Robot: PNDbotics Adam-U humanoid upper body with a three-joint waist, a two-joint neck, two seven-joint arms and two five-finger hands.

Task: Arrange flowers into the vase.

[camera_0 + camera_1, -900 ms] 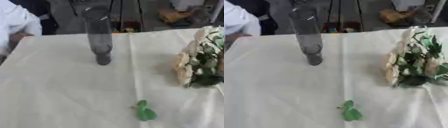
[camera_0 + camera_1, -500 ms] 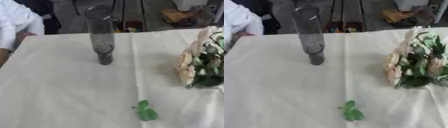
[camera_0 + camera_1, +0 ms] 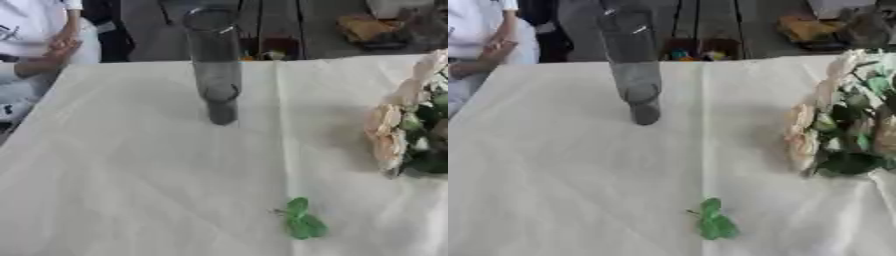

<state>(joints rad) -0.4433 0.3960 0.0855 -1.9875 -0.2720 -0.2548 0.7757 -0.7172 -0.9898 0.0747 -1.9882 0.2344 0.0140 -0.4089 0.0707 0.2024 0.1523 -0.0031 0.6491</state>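
Table point(image 3: 131, 175), cream cloth-covered. Bouquet of pale flowers point(image 3: 842, 120) with green leaves, lying at the right edge. Tall grey glass vase point(image 3: 214, 65), upright, far centre-left, well apart from the bouquet. Loose green leaf sprig point(image 3: 300, 219), near the front edge. Neither robot hand in view; finger state unknown.

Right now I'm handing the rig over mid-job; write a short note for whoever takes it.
Hands: neither shows in either view.
Vase: tall, grey, see-through, upright on the cloth, left of centre towards the far edge. No flowers in it.
Flowers: a bunch of pale blooms with green leaves lying at the right edge, partly cut off by the frame.
Leaf sprig: loose, near the front edge, apart from the bunch.
Done: nothing yet.
Left: pick stems from the bunch and stand them in the vase; the sprig probably too.
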